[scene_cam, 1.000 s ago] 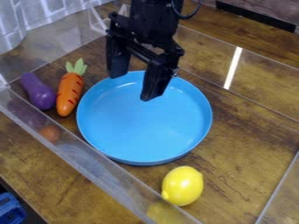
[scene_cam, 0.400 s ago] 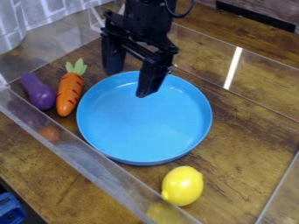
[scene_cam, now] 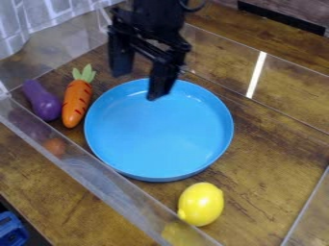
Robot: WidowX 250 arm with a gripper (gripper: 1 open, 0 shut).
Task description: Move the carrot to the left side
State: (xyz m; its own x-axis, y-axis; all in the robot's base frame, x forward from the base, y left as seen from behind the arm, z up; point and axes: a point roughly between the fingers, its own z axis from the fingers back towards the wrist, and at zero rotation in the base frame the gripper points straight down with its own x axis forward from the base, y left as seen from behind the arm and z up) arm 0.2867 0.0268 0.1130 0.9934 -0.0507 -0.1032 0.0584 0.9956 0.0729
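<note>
The small orange carrot (scene_cam: 76, 101) with a green leafy top lies on the wooden table, just left of the blue plate (scene_cam: 193, 154) and right of a purple eggplant (scene_cam: 40, 99). My black gripper (scene_cam: 139, 79) hangs pointing down over the plate's upper left rim, to the right of and above the carrot. Its two fingers (scene_cam: 161, 80) stand wide apart with nothing between them. It does not touch the carrot.
A yellow lemon (scene_cam: 201, 204) sits near the front, below the plate. Clear plastic walls (scene_cam: 77, 173) fence the work area along the left and front. Bare wood lies right of the plate.
The gripper has drifted slightly left and back across the plate's rim, toward the carrot. It stays open. The carrot, eggplant and lemon have not moved.
</note>
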